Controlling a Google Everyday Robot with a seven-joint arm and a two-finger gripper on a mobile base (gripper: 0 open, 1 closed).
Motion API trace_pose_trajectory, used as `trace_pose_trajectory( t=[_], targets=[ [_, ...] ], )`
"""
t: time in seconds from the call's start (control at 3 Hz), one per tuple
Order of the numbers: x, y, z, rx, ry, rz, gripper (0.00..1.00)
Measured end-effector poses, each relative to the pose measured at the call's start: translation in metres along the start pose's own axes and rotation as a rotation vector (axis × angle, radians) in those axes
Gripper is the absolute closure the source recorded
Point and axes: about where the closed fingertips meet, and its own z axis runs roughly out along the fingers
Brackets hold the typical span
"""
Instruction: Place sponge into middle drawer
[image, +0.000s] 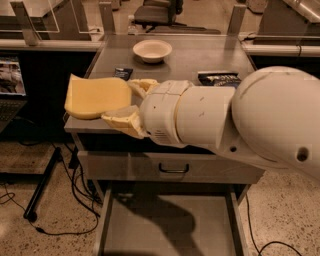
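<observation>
My gripper (131, 102) is shut on the pale yellow sponge (96, 96) and holds it in the air, in front of the cabinet's left top edge. One cream finger (123, 119) presses under the sponge and the other lies over its right end. The middle drawer (170, 225) is pulled out at the bottom of the view, a grey tray with a bare floor, below and to the right of the sponge. My white arm fills the right half of the view and hides part of the cabinet top.
A white bowl (152, 50) sits at the back of the cabinet top (200, 55). A dark snack bag (219, 78) lies at the right and a small dark packet (122, 73) at the left. The closed top drawer front has a black handle (173, 169). Cables lie on the floor at left.
</observation>
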Motion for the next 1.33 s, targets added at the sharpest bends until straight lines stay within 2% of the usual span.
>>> trace_pose_trajectory(
  t=[0.33,0.67,1.0,1.33],
  targets=[
    [0.0,0.001,0.0,0.0,0.001,-0.001,1.0],
    [0.012,0.006,-0.014,0.054,0.043,0.027,1.0],
    [0.036,0.019,-0.029,0.148,0.089,0.084,1.0],
    [0.067,0.02,-0.048,0.247,0.113,0.168,1.0]
  ],
)
